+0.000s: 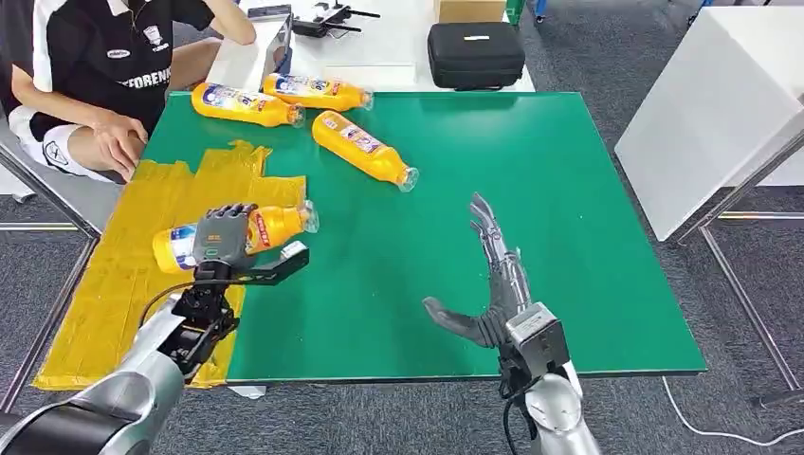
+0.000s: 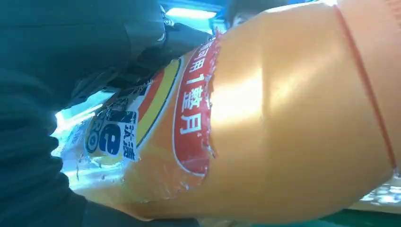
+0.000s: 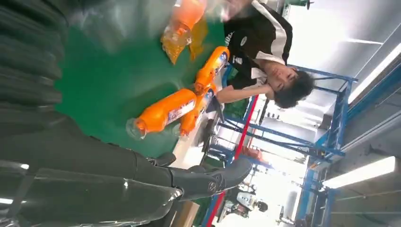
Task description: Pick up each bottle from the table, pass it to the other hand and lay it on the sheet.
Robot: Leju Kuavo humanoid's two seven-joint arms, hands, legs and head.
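Observation:
My left hand [image 1: 226, 237] grips an orange bottle [image 1: 278, 226] around its labelled middle, over the right edge of the yellow sheet [image 1: 133, 256]; its cap end points right. Close up, that bottle [image 2: 283, 123] lies against the dark fingers [image 2: 42, 94]. It hangs clear above the sheet. My right hand [image 1: 488, 275] is open over the green table [image 1: 569, 190], fingers spread, holding nothing. Three more orange bottles lie at the far side: bottle one [image 1: 245, 104], bottle two [image 1: 318, 91], bottle three [image 1: 365, 147]. The right hand [image 3: 118, 175] faces the nearest one [image 3: 165, 111].
A person [image 1: 104, 66] sits at the table's far left corner, one hand [image 1: 118, 144] by the sheet. A black case [image 1: 474, 52] and a white box [image 1: 248, 52] sit behind the table. A white board [image 1: 721, 104] leans at the right.

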